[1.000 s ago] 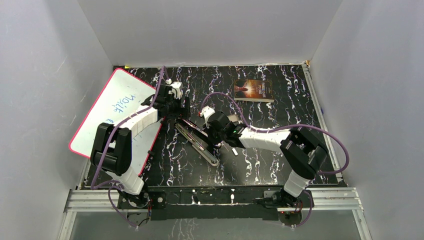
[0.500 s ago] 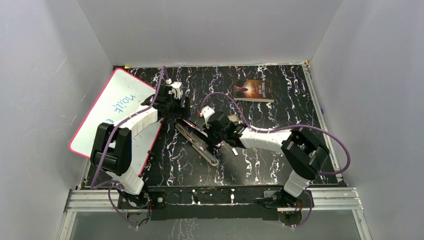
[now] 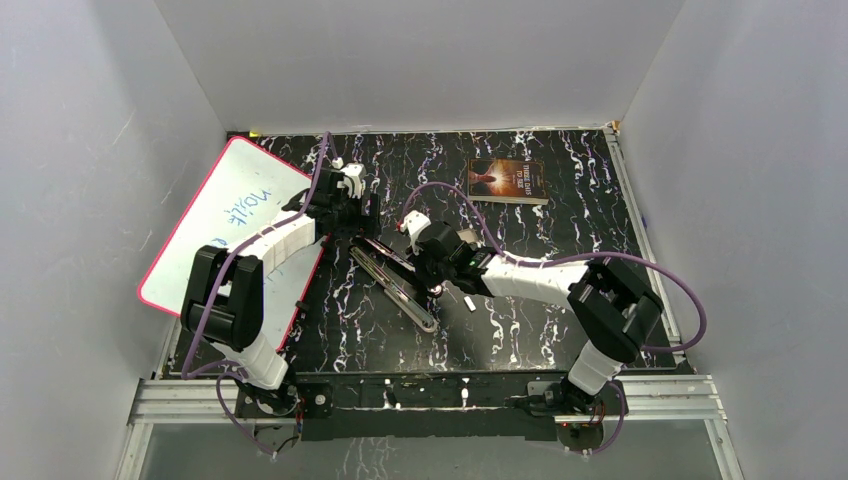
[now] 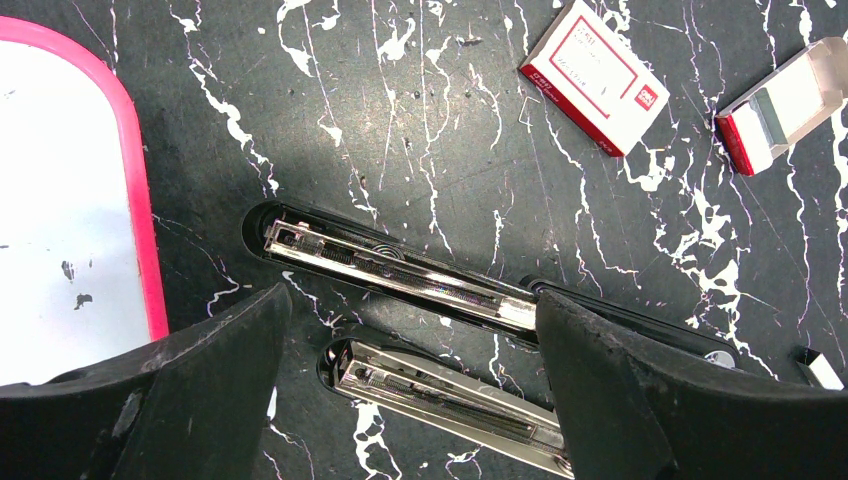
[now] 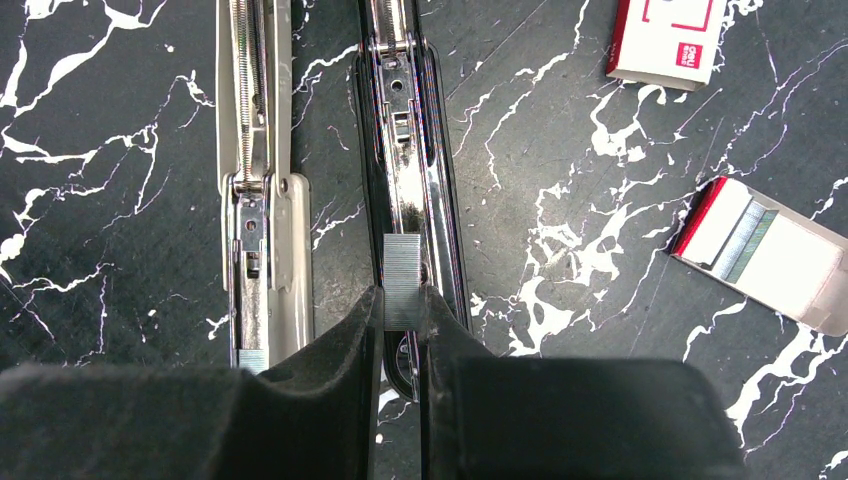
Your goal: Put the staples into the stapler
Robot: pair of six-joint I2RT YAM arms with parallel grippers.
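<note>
We see the right fingers closed to a narrow gap on a short strip of staples, pinching its lower end at the bottom centre of the right wrist view. The strip sits over the chrome rail of the black stapler. Two staplers lie open on the black marbled table, a black one and a pale metal one running side by side up the frame. We cannot tell whether the strip touches the rail. At the upper right edge lies a closed red-and-white staple box. Below it, at the right, is an open box with staples showing inside.

In the left wrist view the left fingers stand wide apart and hold nothing, one at each lower corner, with the staplers between them.

From above, a pink-rimmed whiteboard sits at the left, and a book lies at the upper centre.
</note>
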